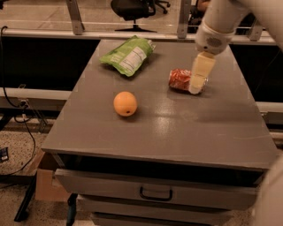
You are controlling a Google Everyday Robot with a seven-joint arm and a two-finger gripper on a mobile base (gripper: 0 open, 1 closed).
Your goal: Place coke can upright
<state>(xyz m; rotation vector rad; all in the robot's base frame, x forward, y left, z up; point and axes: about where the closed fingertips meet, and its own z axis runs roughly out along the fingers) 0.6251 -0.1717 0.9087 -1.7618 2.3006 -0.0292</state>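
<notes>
Pointing down from my white wrist [214, 37], my gripper [195, 87] hangs over the right rear part of the grey table [185, 132], its cream-coloured tip at the right end of the coke can [180, 79]. From this view the tip overlaps that end of the can, and I cannot tell whether it touches the can or sits just in front of it. The gripper is open, and it has hold of nothing. The coke can lies on its side on the tabletop, its red body running left to right, not upright. Left of it and nearer the front, well apart, a round orange [125, 103] rests on the table. Behind the orange, toward the far left corner, a green snack bag [128, 54] lies flat with its white label facing up. Below the table's front edge is a drawer with a dark handle [156, 193]. Beyond the table stands a black office chair [132, 8].
</notes>
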